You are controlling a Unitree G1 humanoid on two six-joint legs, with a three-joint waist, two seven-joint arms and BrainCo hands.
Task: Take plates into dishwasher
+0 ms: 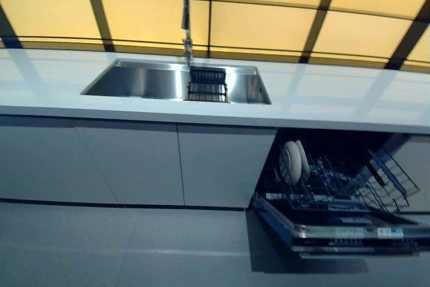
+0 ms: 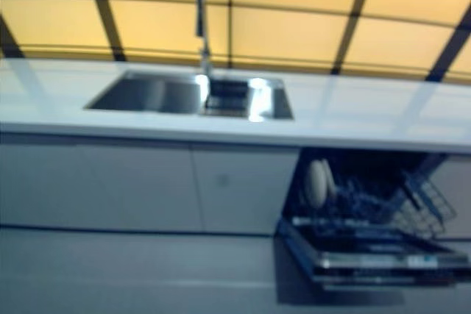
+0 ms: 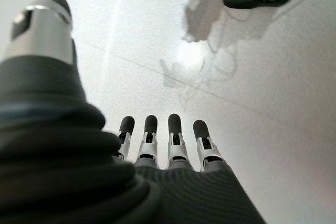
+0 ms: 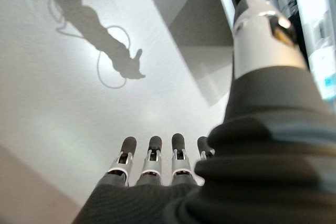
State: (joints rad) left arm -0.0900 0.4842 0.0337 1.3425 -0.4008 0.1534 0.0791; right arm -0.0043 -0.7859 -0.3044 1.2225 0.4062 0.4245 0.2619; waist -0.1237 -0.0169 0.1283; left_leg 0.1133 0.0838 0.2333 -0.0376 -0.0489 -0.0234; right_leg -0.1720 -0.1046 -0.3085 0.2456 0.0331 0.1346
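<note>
The dishwasher stands open under the counter at the lower right, its door folded down and its wire rack pulled out. Two white plates stand upright at the rack's left end. Neither hand shows in the eye views. My left hand hangs over the pale floor with fingers straight, holding nothing. My right hand also hangs with straight fingers and holds nothing, the dishwasher door's edge showing beside it.
A white counter runs across, with a steel sink, a tall tap and a dark drain basket in it. White cabinet doors stand left of the dishwasher. Grey floor lies in front.
</note>
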